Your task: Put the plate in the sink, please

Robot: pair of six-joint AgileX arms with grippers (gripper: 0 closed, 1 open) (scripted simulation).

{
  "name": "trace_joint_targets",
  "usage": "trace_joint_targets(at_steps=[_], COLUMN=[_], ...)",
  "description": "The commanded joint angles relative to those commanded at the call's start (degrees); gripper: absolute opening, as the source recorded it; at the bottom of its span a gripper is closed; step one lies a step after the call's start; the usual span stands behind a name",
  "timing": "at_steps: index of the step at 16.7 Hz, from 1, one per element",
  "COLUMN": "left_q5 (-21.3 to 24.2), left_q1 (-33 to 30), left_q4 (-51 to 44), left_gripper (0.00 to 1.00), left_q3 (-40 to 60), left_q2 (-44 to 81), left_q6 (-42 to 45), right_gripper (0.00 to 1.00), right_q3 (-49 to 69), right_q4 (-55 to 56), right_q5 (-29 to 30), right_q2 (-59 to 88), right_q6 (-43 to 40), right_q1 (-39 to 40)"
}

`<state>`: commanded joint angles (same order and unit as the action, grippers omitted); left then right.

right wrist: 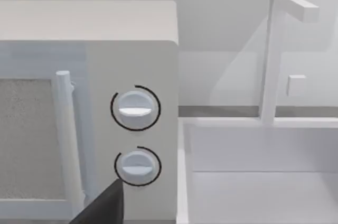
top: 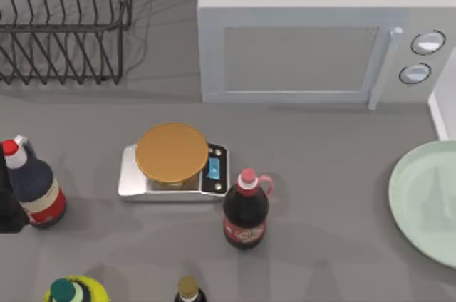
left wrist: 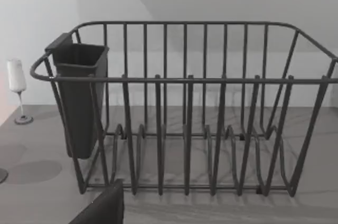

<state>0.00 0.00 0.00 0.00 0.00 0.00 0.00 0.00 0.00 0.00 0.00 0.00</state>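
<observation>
Our two grippers sit low, and we cannot tell if either one is open or closed, or if it holds anything.

From above, a dark bit of our left arm (top: 10,206) pokes in at the left edge of the table (top: 320,195). Just beside it stands a dark bottle with a red cap (top: 34,186). Farther right sits a silver scale (top: 173,172) with an orange-brown disc (top: 172,152) on top. Near that scale stands a dark bottle with a pink cap (top: 246,211). Way over at the right edge lies the plate (top: 426,199), big, round and pale green, flat on the table and partly cut off. Just behind the plate we see a white bit of the sink (top: 436,113) rim, next to the grey microwave (top: 320,38). A wire dish rack (top: 64,21) stands at the back left. A yellow-green thing (top: 75,291) and a brown-capped bottle (top: 188,290) peek in at the front edge.

From the left wrist, a dark piece of our left gripper (left wrist: 103,208) shows low down. Right ahead of it is the dish rack (left wrist: 185,113) with a dark cup holder (left wrist: 79,97) on one end. A wine glass (left wrist: 17,89) stands farther off.

From the right wrist, a dark piece of our right gripper (right wrist: 103,207) shows low down. Straight ahead is the microwave (right wrist: 90,108) with its two round knobs (right wrist: 135,108). Beside it is the sink (right wrist: 253,182), pale inside, with a white tap (right wrist: 274,49) standing behind.
</observation>
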Motion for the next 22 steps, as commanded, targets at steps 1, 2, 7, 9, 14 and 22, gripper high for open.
trace_joint_targets(at_steps=[1, 2, 7, 9, 14, 22], left_q5=[0.0, 0.0, 0.0, 0.0, 0.0, 0.0], left_q1=[0.0, 0.0, 0.0, 0.0, 0.0, 0.0], left_q4=[0.0, 0.0, 0.0, 0.0, 0.0, 0.0], left_gripper=[1.00, 1.00, 1.00, 1.00, 1.00, 1.00], left_q3=[0.0, 0.0, 0.0, 0.0, 0.0, 0.0], left_q2=[0.0, 0.0, 0.0, 0.0, 0.0, 0.0], left_q6=[0.0, 0.0, 0.0, 0.0, 0.0, 0.0], right_gripper=[1.00, 1.00, 1.00, 1.00, 1.00, 1.00], right_q3=[0.0, 0.0, 0.0, 0.0, 0.0, 10.6], right_q4=[0.0, 0.0, 0.0, 0.0, 0.0, -9.2], right_q5=[0.0, 0.0, 0.0, 0.0, 0.0, 0.0], right_q2=[0.0, 0.0, 0.0, 0.0, 0.0, 12.8], right_q6=[0.0, 0.0, 0.0, 0.0, 0.0, 3.2], right_q1=[0.0, 0.0, 0.0, 0.0, 0.0, 3.1])
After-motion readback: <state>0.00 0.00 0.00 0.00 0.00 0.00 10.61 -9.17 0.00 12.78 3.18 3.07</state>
